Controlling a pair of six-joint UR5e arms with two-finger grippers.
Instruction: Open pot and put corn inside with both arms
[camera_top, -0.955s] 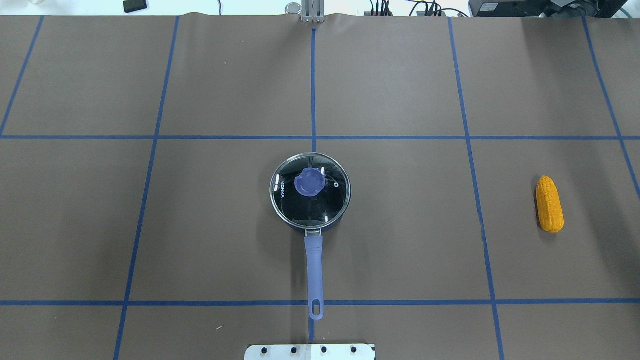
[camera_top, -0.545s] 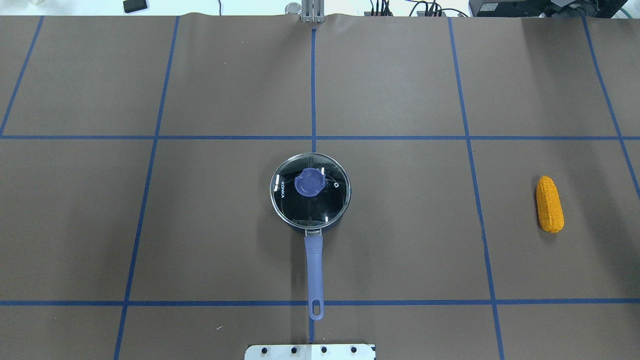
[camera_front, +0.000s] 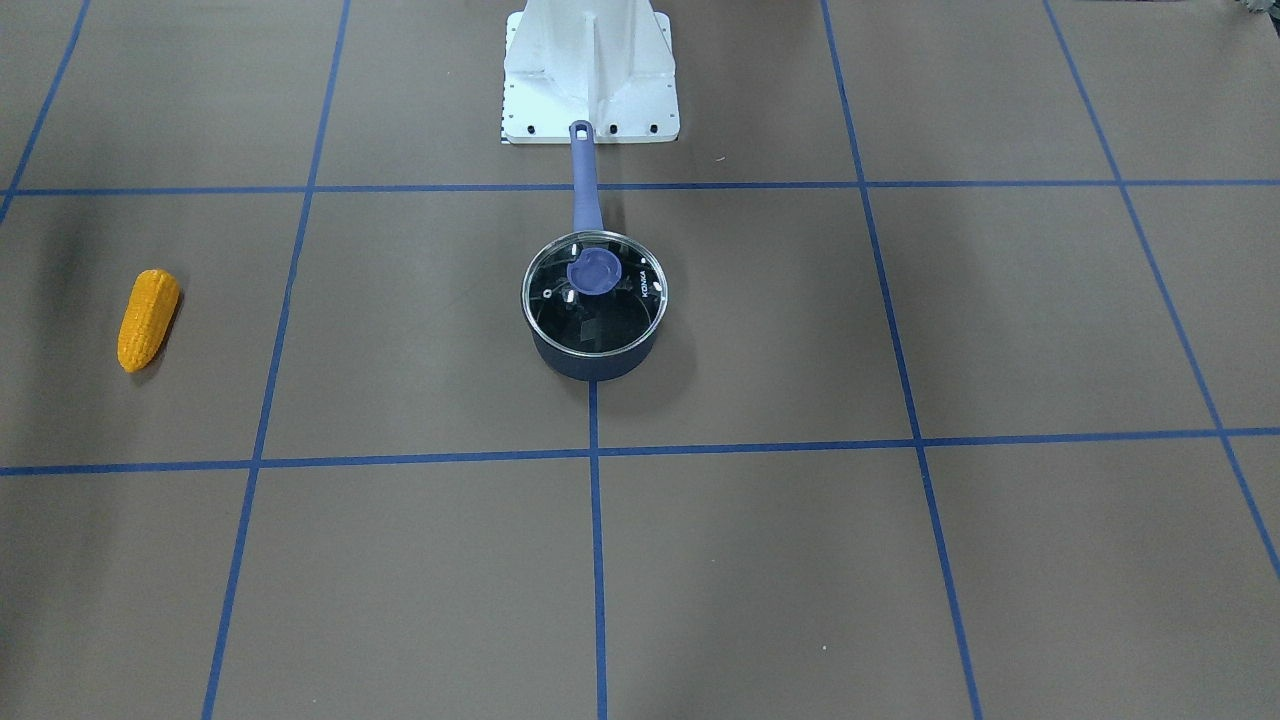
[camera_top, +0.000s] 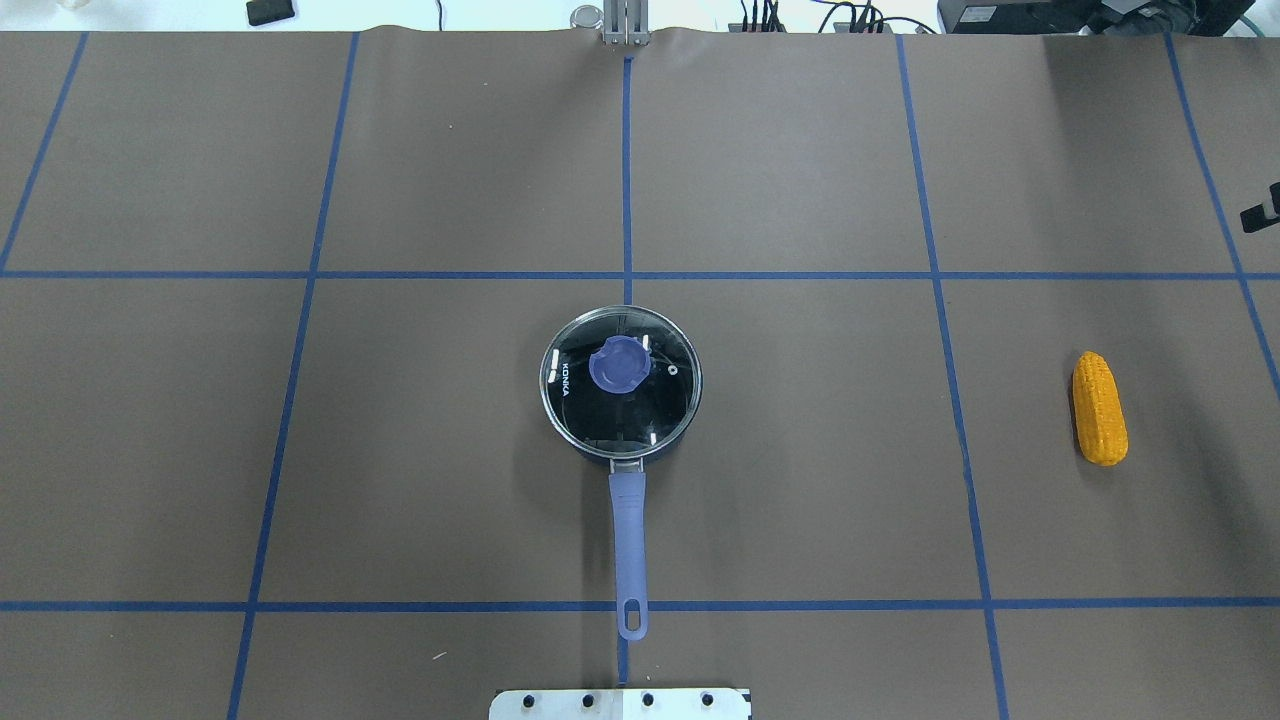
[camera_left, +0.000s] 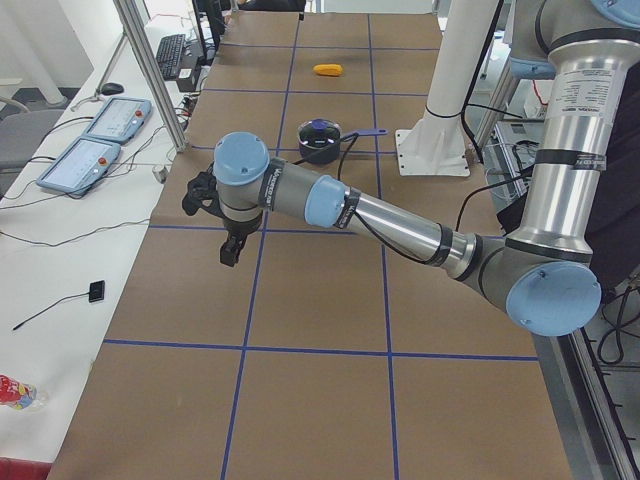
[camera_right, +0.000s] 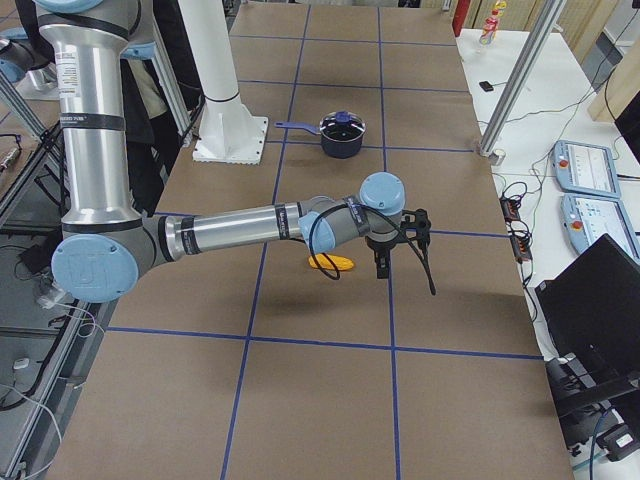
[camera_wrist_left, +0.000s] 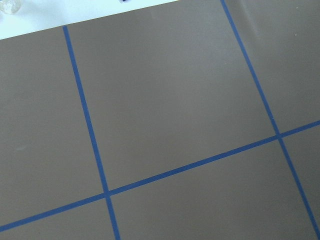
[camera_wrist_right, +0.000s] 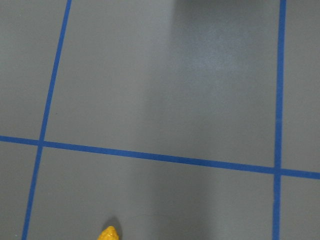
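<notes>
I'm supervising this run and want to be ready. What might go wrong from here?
The glass lid still sits on the pot; corn brought early would hit it. The lid's small knob may slip from a pinch. The tapered corn lies on its side and might roll when gripped.

Six cameras around one table (camera_top: 800, 150)
Overhead looks forward and down from behind the base plate (camera_top: 620, 703), the front camera faces it steeply; both share the pot (camera_top: 628, 540) and corn (camera_top: 1099, 408) (sides mirrored). End cameras look along the table from afar; wrist cameras sit close above it
</notes>
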